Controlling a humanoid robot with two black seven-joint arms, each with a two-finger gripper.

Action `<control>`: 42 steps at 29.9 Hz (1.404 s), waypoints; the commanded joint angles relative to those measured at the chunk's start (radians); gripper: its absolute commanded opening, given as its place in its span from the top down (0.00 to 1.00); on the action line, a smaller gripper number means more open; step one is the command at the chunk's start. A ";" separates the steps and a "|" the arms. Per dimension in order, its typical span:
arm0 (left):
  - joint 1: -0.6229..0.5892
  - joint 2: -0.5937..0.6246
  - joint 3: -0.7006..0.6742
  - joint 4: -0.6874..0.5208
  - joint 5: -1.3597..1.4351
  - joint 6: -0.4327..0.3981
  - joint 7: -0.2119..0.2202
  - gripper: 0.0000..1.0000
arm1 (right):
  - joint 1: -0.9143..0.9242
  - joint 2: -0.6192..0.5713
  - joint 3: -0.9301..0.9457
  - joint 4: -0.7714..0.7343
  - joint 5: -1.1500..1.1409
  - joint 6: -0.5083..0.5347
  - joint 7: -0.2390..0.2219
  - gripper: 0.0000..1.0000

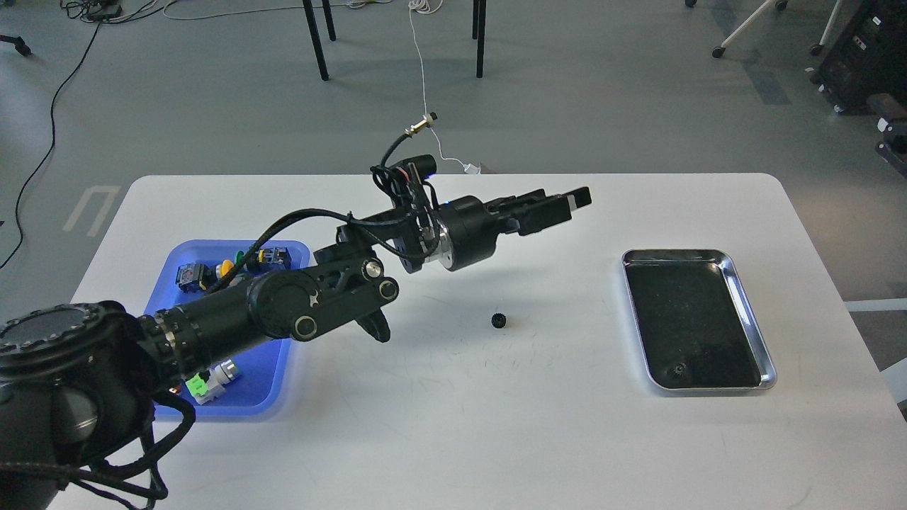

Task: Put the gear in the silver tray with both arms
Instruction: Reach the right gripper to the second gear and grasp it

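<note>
A small black gear [499, 321] is lying on the white table [453, 425] just below the middle of the frame, touching nothing else. The silver tray [751, 304] is sitting well to its right, in the right part of the frame, its long side running away from us; a small dark round thing is showing on its reflective bottom near the lower edge, though we cannot tell what it is.

Our left arm [269, 304] is reaching in from the lower left and crossing toward the upper centre. Its gripper [577, 200] is hanging in the air above and to the right of the gear, pointing right, well apart from both gear and tray. Its fingers [545, 212] are lying close together and holding nothing that we can see. Our right arm is not appearing in this view.

At the left, partly behind the arm, a blue plastic tray [269, 397] is resting on the table and holding several small mixed parts, some green, some yellow, some metal.
</note>
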 commanded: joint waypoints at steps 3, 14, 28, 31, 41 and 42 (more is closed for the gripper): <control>-0.002 0.141 -0.134 0.010 -0.355 -0.111 0.007 0.03 | 0.264 0.064 -0.247 -0.017 -0.120 0.009 -0.007 0.03; 0.023 0.349 -0.189 0.013 -0.983 -0.210 0.060 0.02 | 0.617 0.311 -0.562 -0.097 -0.376 0.014 -0.045 0.03; 0.125 0.389 -0.362 0.055 -1.125 -0.207 0.120 0.02 | 0.838 0.896 -1.070 -0.255 -0.714 0.009 -0.042 0.05; 0.127 0.409 -0.375 0.055 -1.125 -0.211 0.139 0.02 | 0.821 0.980 -1.126 -0.295 -0.815 -0.002 -0.033 0.07; 0.127 0.445 -0.391 0.055 -1.125 -0.237 0.166 0.02 | 0.732 1.135 -1.291 -0.344 -0.857 -0.078 -0.025 0.17; 0.127 0.445 -0.391 0.055 -1.125 -0.237 0.166 0.02 | 0.720 1.144 -1.297 -0.353 -0.858 -0.078 -0.025 0.17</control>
